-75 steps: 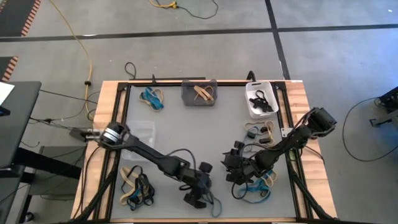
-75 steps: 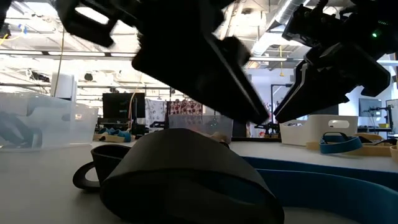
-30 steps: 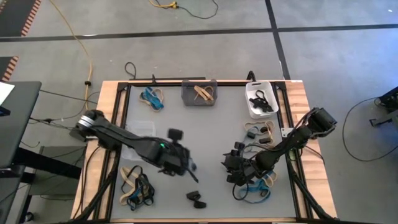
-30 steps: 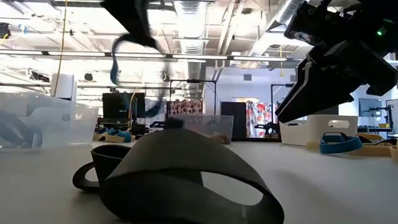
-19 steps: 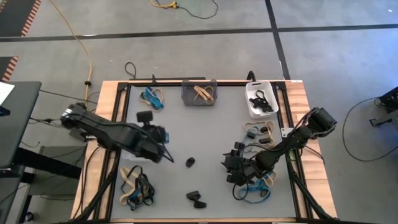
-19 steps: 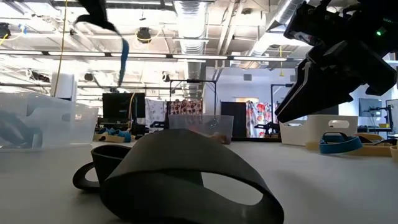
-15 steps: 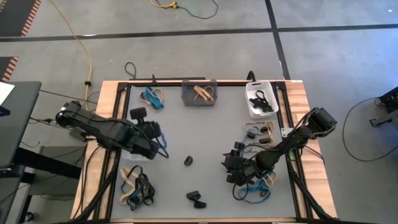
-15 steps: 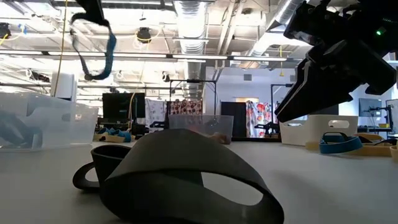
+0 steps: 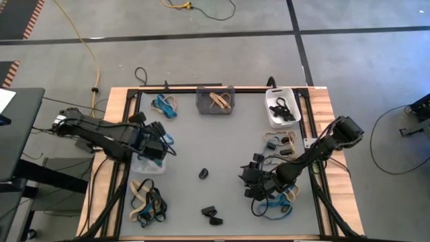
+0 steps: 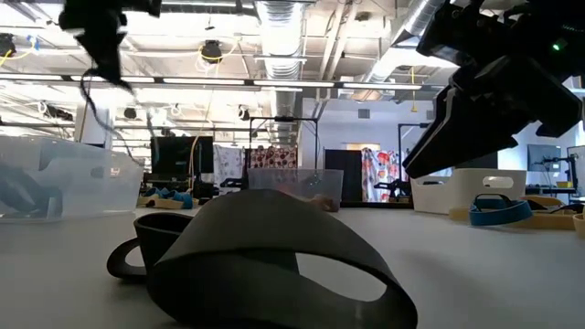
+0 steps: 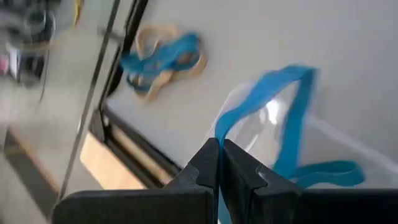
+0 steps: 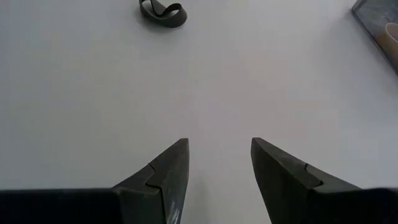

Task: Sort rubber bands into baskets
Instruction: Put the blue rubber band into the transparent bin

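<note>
My left gripper (image 9: 161, 146) is shut on a blue rubber band (image 11: 292, 112), above the clear basket (image 9: 144, 163) near the table's left edge. In the low view it shows high at the top left (image 10: 102, 41). My right gripper (image 9: 252, 183) stands open over bare table at the right, with nothing between its fingers (image 12: 217, 155). A dark grey basket (image 9: 215, 99) holds tan bands, and a white basket (image 9: 282, 107) holds black ones. Two black bands (image 9: 203, 173) (image 9: 211, 214) lie loose at mid-table. My left gripper pinches the blue band between its two shut fingers, at one spot of the loop (image 11: 219, 135) right at the fingertips. The rest of the loop hangs slack beyond the fingers, lifted clear of the table over the clear basket (image 11: 354, 149).
Blue and tan bands lie near the far left (image 9: 164, 105), in a pile near the left front (image 9: 148, 203), and at the right by my right arm (image 9: 282, 144) (image 9: 275, 203). A large black band (image 10: 274, 265) fills the low view's foreground.
My left gripper has swung from mid-table toward the table's left and far edges, after closing on the blue band. The band has travelled with it, swinging below the fingers, and now hangs over the clear basket.
</note>
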`<action>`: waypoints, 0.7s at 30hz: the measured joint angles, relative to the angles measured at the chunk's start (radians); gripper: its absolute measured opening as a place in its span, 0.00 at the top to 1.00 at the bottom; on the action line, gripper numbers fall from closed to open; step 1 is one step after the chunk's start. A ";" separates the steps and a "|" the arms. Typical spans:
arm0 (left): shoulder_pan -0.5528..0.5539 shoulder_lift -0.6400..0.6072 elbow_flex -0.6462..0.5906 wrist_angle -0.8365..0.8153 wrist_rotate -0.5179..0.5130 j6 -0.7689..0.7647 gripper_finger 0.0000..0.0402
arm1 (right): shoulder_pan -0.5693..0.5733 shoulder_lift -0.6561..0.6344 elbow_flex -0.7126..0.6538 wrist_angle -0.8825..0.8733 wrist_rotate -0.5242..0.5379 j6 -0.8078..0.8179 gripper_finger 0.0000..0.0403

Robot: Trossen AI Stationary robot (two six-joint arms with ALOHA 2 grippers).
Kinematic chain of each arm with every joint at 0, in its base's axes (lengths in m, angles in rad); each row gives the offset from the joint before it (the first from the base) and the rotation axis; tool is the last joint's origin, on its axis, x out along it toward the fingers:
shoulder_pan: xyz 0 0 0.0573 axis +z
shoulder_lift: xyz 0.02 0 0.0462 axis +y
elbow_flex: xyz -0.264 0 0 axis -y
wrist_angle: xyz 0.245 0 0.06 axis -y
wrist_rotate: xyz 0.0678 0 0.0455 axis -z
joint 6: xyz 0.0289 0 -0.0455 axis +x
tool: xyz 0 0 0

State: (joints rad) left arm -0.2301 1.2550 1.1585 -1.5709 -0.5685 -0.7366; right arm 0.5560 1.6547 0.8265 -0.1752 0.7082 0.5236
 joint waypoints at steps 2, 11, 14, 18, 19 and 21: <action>0.019 -0.015 -0.038 -0.001 0.007 -0.029 1.00 | 0.000 0.000 0.000 0.000 0.000 0.000 0.50; 0.124 -0.046 -0.185 0.001 0.093 -0.131 1.00 | 0.000 0.000 0.000 0.000 0.000 0.000 0.50; 0.165 -0.044 -0.237 0.001 0.146 -0.151 1.00 | 0.000 0.000 0.000 0.000 0.000 0.000 0.50; 0.184 -0.043 -0.301 0.002 0.170 -0.166 1.00 | 0.000 0.000 0.000 0.000 0.000 0.000 0.50; 0.184 -0.043 -0.313 0.009 0.171 -0.167 1.00 | 0.000 0.000 0.000 -0.001 0.000 0.000 0.50; 0.184 -0.045 -0.336 0.046 0.175 -0.163 1.00 | 0.000 0.000 0.000 -0.001 0.000 0.000 0.50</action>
State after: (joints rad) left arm -0.0463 1.2101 0.8226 -1.5254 -0.3935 -0.8997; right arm 0.5560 1.6547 0.8265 -0.1761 0.7082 0.5236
